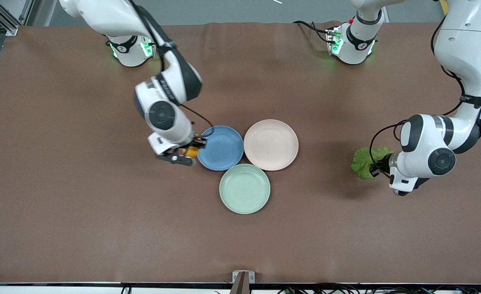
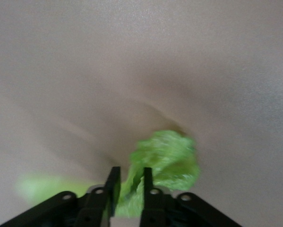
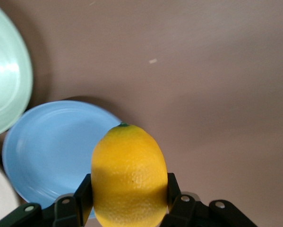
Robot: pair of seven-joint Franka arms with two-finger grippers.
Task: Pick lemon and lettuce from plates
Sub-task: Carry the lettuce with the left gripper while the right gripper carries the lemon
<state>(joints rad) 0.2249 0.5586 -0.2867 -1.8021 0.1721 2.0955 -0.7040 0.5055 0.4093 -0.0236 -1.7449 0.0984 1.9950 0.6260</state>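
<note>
My right gripper (image 1: pixel 191 151) is shut on the yellow lemon (image 3: pixel 128 175) and holds it over the table just beside the blue plate (image 1: pixel 221 149), toward the right arm's end. The lemon shows only partly in the front view (image 1: pixel 191 152). The blue plate also shows in the right wrist view (image 3: pixel 51 151). The beige-pink plate (image 1: pixel 271 144) lies beside the blue one; both are bare. My left gripper (image 1: pixel 377 166) is opening around the crinkled green lettuce (image 1: pixel 364 162) over bare table toward the left arm's end. The lettuce hangs between the fingers in the left wrist view (image 2: pixel 162 163).
A pale mint-green plate (image 1: pixel 245 188) lies nearer the front camera, touching the other two plates, and shows in the right wrist view (image 3: pixel 6 80). Brown cloth covers the whole table (image 1: pixel 101 224).
</note>
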